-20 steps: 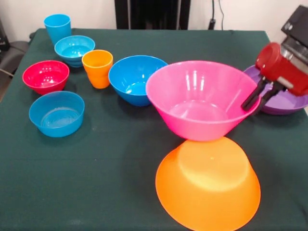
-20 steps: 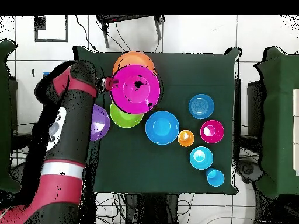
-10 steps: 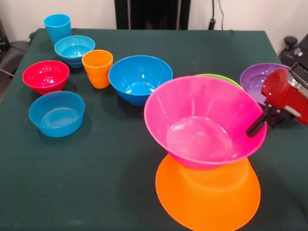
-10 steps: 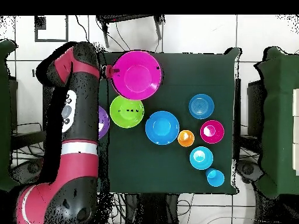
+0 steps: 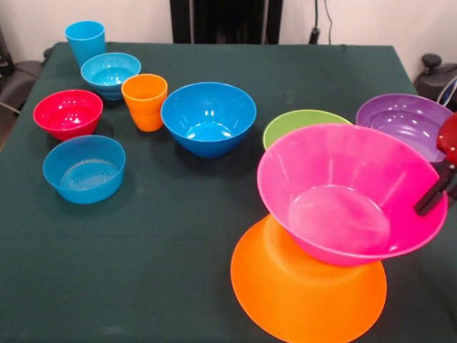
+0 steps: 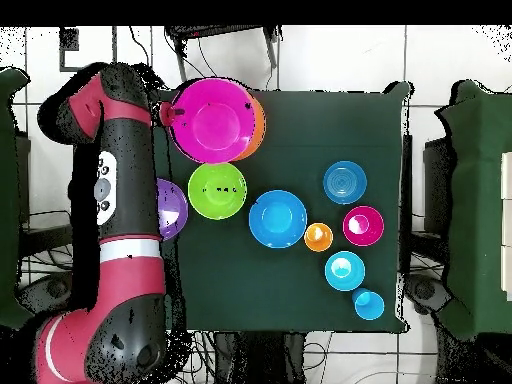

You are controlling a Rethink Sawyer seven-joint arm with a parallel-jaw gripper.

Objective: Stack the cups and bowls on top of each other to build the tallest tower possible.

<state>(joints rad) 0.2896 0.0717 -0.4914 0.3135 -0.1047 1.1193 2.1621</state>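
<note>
The red and black arm stretches up from its base along the table's edge, elbow bent at the top. Its pincer shows at the front view's right edge, clamped on the pink bowl's rim.

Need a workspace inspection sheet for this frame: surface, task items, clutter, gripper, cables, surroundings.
Surface: dark green cloth-covered table, flat.
Job's things: large glossy pink plastic bowl tilted, held over the upturned large orange bowl, offset toward the gripper side. Green bowl, purple bowl, large blue bowl, small red bowl, two small light blue bowls, orange tumbler and light blue tumbler stand upright on the table.
Clutter: nothing seen.
Gripper: black-fingered gripper clamped on the pink bowl's rim.
Cables: black cables on the floor beyond the table.
Surroundings: white tiled floor, dark chairs beside the table.
</note>
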